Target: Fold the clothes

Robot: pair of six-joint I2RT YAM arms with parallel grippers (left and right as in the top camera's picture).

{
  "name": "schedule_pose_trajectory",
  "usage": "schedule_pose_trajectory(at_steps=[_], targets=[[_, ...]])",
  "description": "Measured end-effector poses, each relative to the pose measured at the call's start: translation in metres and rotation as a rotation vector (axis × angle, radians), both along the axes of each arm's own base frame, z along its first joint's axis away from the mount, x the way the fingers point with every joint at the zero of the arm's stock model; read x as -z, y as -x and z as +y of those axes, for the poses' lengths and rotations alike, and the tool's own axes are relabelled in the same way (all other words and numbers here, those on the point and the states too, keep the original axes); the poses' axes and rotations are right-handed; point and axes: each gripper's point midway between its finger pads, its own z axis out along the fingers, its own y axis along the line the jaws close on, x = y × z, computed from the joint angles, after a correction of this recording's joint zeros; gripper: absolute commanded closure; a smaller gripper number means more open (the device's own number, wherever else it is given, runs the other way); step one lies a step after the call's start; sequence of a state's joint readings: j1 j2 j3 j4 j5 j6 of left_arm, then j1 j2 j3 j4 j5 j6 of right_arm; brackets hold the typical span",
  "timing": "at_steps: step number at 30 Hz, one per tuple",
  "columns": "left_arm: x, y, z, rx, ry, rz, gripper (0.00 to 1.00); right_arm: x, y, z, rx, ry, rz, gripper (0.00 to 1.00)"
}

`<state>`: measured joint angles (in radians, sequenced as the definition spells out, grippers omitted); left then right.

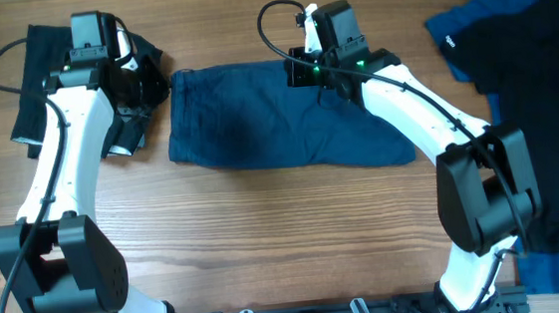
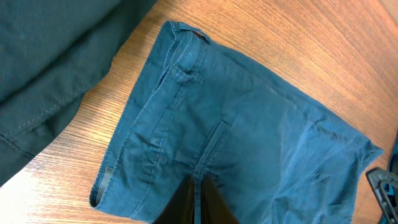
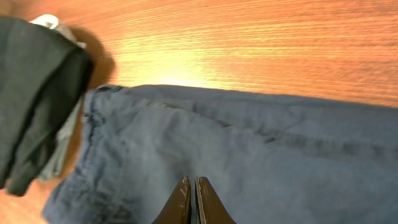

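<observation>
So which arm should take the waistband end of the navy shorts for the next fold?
Left, probably. The left hand is shut just over the navy shorts near the waistband, beside the black garment. The right hand sits midway along the far edge, so it would need the longer move.

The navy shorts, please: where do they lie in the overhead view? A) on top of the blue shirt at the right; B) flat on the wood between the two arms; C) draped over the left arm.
B: the navy shorts lie flat on the wooden table between the arms, apart from the blue shirt at the right.
</observation>
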<state>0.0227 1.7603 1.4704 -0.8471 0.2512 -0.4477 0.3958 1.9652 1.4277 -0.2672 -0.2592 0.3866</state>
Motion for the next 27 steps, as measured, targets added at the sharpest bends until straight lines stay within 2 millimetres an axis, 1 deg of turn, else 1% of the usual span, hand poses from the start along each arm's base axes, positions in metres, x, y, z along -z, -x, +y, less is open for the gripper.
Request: schedule_pose_trajectory(at_steps=[3,4,6,8,10,11,12,14,16,20,22,25,27], targets=[[0.009,0.006,0.000,-0.001,-0.002,0.024,0.96,0.019,-0.005,0.000,-0.006,0.024,0.005,0.96],[0.013,0.008,0.000,-0.001,-0.002,0.035,0.96,0.028,-0.006,0.001,-0.008,0.030,0.011,0.96],[0.017,0.011,0.001,-0.004,-0.008,0.048,0.96,0.053,-0.012,0.002,-0.007,0.043,0.022,0.96],[0.018,0.012,0.002,-0.006,-0.012,0.050,0.96,0.076,-0.019,0.004,-0.007,0.047,0.020,0.97],[0.019,0.012,0.004,-0.010,-0.022,0.052,0.96,0.095,-0.025,0.006,-0.006,0.047,0.012,0.95],[0.020,0.012,0.005,-0.012,-0.027,0.052,0.96,0.096,-0.025,0.006,-0.007,0.047,0.009,0.94],[0.021,0.013,0.006,-0.014,-0.031,0.055,0.96,0.104,-0.027,0.007,-0.008,0.046,0.009,0.94],[0.024,0.014,0.007,-0.018,-0.040,0.063,0.95,0.103,-0.030,0.008,-0.007,0.041,-0.006,0.90],[0.030,0.019,0.008,-0.019,-0.043,0.081,0.90,0.103,-0.031,0.009,-0.009,0.039,-0.013,0.89],[0.045,0.030,0.016,-0.037,-0.092,0.123,0.54,0.100,-0.029,0.008,-0.025,0.055,-0.017,0.89],[0.050,0.032,0.021,-0.049,-0.114,0.130,0.47,0.093,-0.022,0.005,-0.033,0.071,0.005,0.89],[0.058,0.029,0.025,-0.036,-0.144,0.106,0.41,0.053,-0.004,-0.003,-0.042,0.088,0.030,0.89],[0.065,0.030,0.025,-0.030,-0.151,0.105,0.39,0.026,0.007,-0.007,-0.042,0.088,0.033,0.89]])
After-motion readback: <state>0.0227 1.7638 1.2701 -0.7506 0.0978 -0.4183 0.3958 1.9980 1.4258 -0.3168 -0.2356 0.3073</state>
